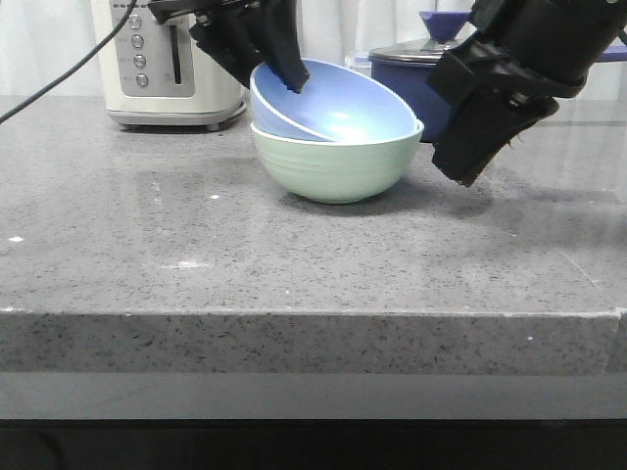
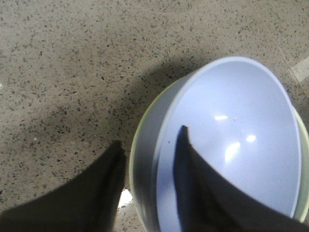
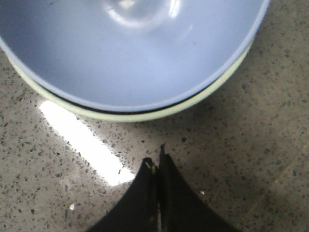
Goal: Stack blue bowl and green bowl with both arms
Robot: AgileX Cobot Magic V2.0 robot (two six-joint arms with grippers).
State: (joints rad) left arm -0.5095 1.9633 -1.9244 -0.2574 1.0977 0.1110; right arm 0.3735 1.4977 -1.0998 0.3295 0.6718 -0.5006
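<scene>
Now, far left at the back of the grey speckled stone counter (image 1: pixel 147 264) stands a cream toaster (image 1: pixel 167 64), a black cable (image 1: pixel 59 73) slanting across in front of it. Just right of that, the left gripper (image 1: pixel 279 73) reaches down from above onto the blue bowl (image 1: pixel 343 113). In the left wrist view its claw (image 2: pixel 147 166) straddles the bowl's rim: one finger (image 2: pixel 193 179) lies inside on the pale blue wall, the other sits outside over the counter, so the jaws are apart with the wall between them, and whether they are pressing on it I cannot tell.

Centre stage, the blue bowl sits inside the green bowl (image 1: pixel 333 166), tilted, its left edge riding high under the gripper and its right edge sunk to the green rim. The green bowl stands upright on the counter, its mint rim (image 2: pixel 137 159) showing as a thin crescent around the blue one in both wrist views.

Moving right, a dark navy lidded saucepan (image 1: pixel 416 73) stands behind the bowls. Further right, the right gripper (image 1: pixel 470 162) hangs tilted just beside the green bowl, apart from it, above the counter. From its wrist camera the two fingers (image 3: pixel 157 169) meet tip to tip, closed on nothing, with the bowls (image 3: pixel 145 63) just ahead.
</scene>
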